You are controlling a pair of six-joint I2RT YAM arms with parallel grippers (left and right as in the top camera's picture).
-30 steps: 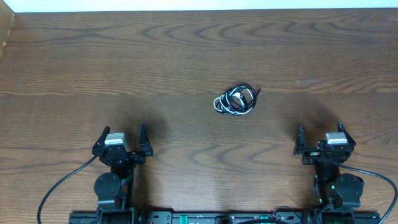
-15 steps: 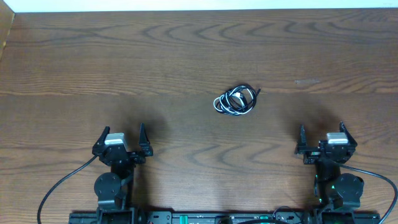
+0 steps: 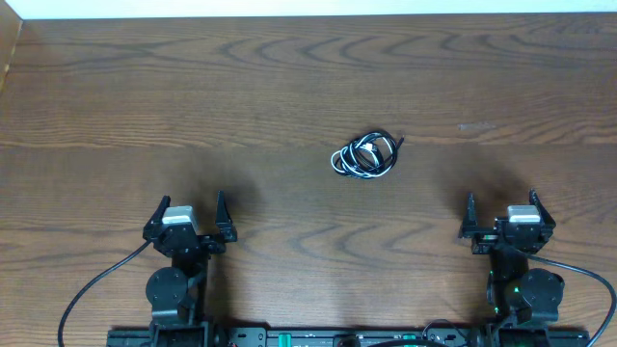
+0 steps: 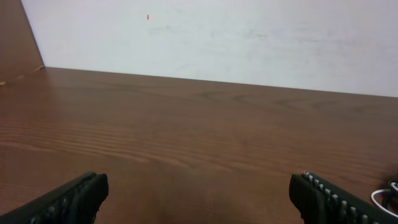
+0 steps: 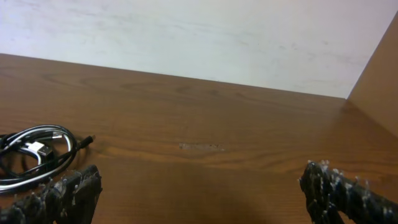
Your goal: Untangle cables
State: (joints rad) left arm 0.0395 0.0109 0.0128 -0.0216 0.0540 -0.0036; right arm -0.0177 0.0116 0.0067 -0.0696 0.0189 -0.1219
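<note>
The black and white cables (image 3: 365, 155) lie coiled together in one small bundle near the middle of the wooden table (image 3: 289, 87). The bundle also shows at the left of the right wrist view (image 5: 34, 155), and a white loop of it peeks in at the right edge of the left wrist view (image 4: 387, 198). My left gripper (image 3: 188, 212) is open and empty at the front left, far from the bundle. My right gripper (image 3: 501, 210) is open and empty at the front right, also apart from it.
A white wall (image 4: 217, 37) runs along the table's far edge. A brown side panel stands at the far left (image 4: 15, 43) and another at the far right (image 5: 379, 81). Thick black robot wires (image 3: 92, 284) trail by the arm bases at the front.
The right gripper has shifted very slightly to the right. The left gripper and the cable bundle have not moved.
</note>
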